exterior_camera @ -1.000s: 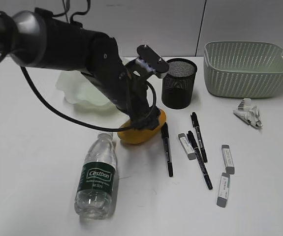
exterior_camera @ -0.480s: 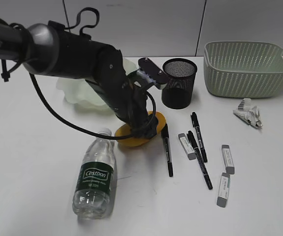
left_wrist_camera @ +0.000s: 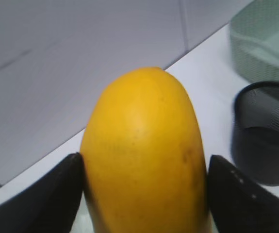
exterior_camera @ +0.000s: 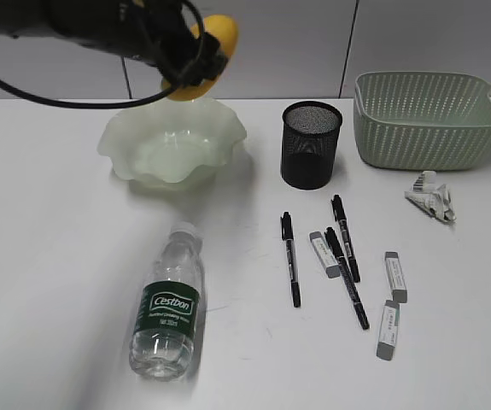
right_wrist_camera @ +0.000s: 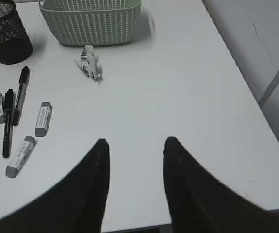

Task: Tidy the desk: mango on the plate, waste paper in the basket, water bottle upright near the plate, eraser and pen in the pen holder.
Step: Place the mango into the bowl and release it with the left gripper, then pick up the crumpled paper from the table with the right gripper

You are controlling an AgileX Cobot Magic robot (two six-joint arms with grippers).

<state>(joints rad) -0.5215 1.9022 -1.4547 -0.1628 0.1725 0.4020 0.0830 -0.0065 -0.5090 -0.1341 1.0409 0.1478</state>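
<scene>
Mango (left_wrist_camera: 144, 155) lifted off desk, clamped between left pincer (left_wrist_camera: 144, 194) fingers.

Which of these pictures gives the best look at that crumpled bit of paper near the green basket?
The right wrist view: the paper lies unobstructed on the table just in front of the basket, its creases visible. The exterior view also shows it, but smaller and from the side. The left wrist view misses it; the mango fills that picture.

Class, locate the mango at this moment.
Exterior view, upper left: the mango is held aloft in the left gripper, above the plate's back rim.
</scene>
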